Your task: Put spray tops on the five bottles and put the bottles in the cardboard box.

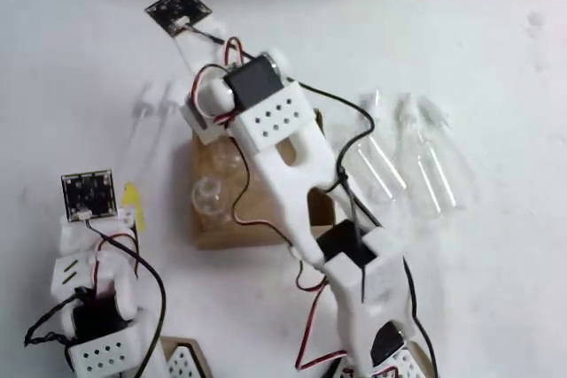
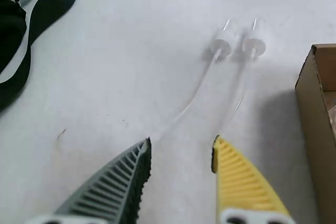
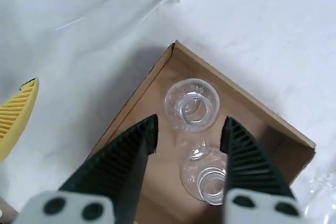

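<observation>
Though two bottles (image 3: 191, 103) stand uncapped in the cardboard box (image 3: 149, 90), we see spray tops (image 2: 220, 45) lying loose, left pincer (image 2: 181, 142) and right pincer (image 3: 190, 127) wide.

The white table (image 1: 496, 68) carries an open cardboard box (image 1: 232, 233) near its middle. Left of the box, seen from above, two spray tops (image 2: 220, 45) lie just beside each other, their thin clear tubes trailing across the surface. Right of it, apart from the box, clear bottles (image 1: 381, 167) lie on their sides, roughly parallel.
</observation>
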`<move>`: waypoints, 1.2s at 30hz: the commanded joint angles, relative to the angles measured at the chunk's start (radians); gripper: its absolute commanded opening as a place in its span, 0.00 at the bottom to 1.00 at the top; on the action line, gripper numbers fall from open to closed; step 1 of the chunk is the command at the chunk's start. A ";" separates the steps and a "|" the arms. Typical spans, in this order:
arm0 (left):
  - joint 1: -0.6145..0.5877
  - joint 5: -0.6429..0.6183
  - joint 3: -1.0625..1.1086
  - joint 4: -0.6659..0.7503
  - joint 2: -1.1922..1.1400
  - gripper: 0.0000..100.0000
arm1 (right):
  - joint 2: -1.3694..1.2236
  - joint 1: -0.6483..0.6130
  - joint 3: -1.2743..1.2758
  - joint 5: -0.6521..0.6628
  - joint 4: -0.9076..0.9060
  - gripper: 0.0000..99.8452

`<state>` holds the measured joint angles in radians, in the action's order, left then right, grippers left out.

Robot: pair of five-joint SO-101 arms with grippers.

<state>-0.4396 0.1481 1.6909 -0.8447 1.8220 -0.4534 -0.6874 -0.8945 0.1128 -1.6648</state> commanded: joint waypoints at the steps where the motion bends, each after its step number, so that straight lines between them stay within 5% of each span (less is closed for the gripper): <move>1: -0.005 0.011 0.002 -0.003 0.008 0.18 | -0.018 0.001 -0.040 -0.029 0.010 0.18; 22: -0.005 0.011 0.002 -0.003 0.008 0.18 | -0.114 0.004 -0.037 -0.028 0.044 0.18; 36: -0.005 0.011 0.002 -0.003 0.008 0.18 | -0.114 0.002 -0.037 -0.021 0.077 0.03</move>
<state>-0.4396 0.1481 1.6909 -0.8447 1.8220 -0.5792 -0.6859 -0.8945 0.0944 -1.6326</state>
